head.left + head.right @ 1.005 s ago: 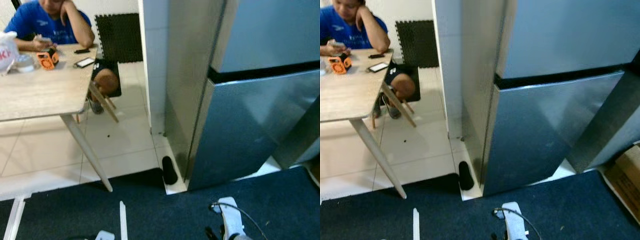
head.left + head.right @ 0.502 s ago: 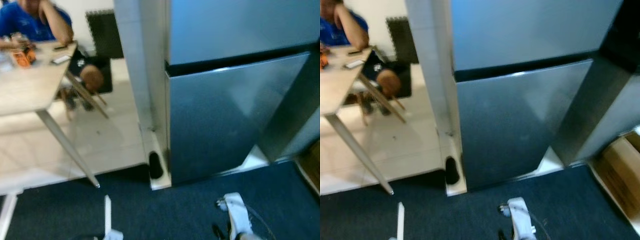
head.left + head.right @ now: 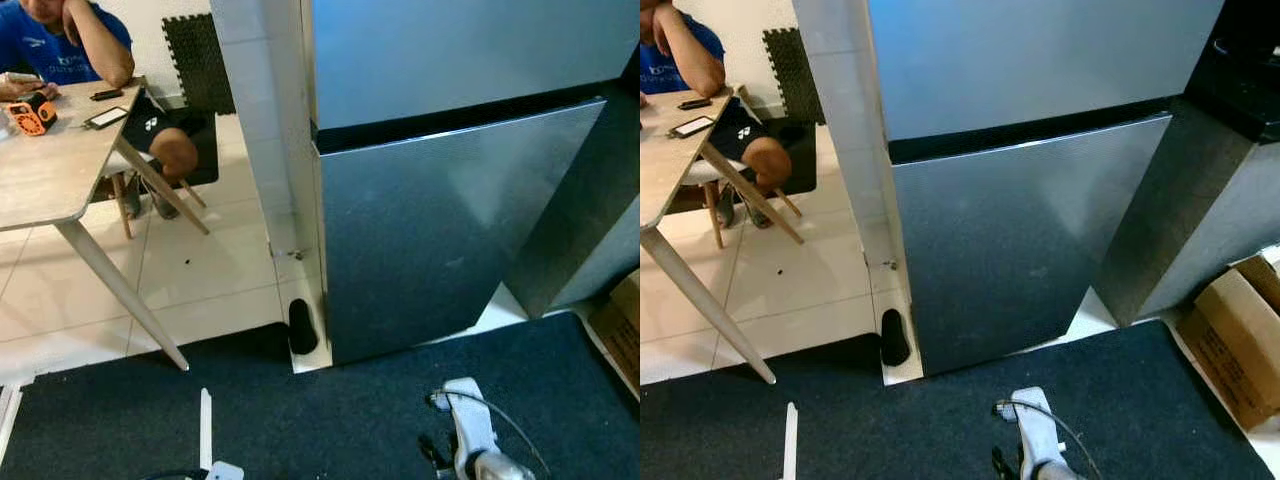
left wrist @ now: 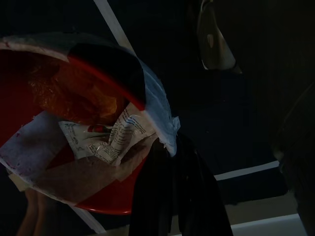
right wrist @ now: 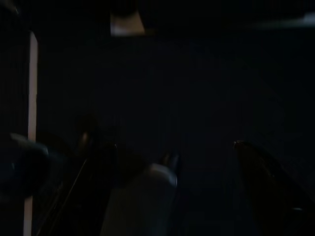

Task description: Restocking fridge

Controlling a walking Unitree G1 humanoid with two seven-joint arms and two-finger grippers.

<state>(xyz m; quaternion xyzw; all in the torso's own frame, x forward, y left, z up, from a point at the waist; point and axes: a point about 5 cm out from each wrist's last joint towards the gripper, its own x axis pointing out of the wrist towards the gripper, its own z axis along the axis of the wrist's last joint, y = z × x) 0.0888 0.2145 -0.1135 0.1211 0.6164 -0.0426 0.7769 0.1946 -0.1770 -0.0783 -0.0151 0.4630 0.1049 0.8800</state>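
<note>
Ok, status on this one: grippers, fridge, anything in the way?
Left gripper shut on rim of red open container. Right gripper fingers apart, moving over dark carpet. Fridge ahead, both doors closed. Black object on floor by its left corner.

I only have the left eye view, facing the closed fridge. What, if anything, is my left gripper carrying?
Observer: The left wrist view shows the left gripper shut on the rim of a red open container with a crumpled white packet inside.
Operator: Good. And the brown sliver at the right edge of my picture, what is it?
Observer: In the right eye view it is an open cardboard box on the floor, just right of the grey cabinet that stands beside the fridge.
</note>
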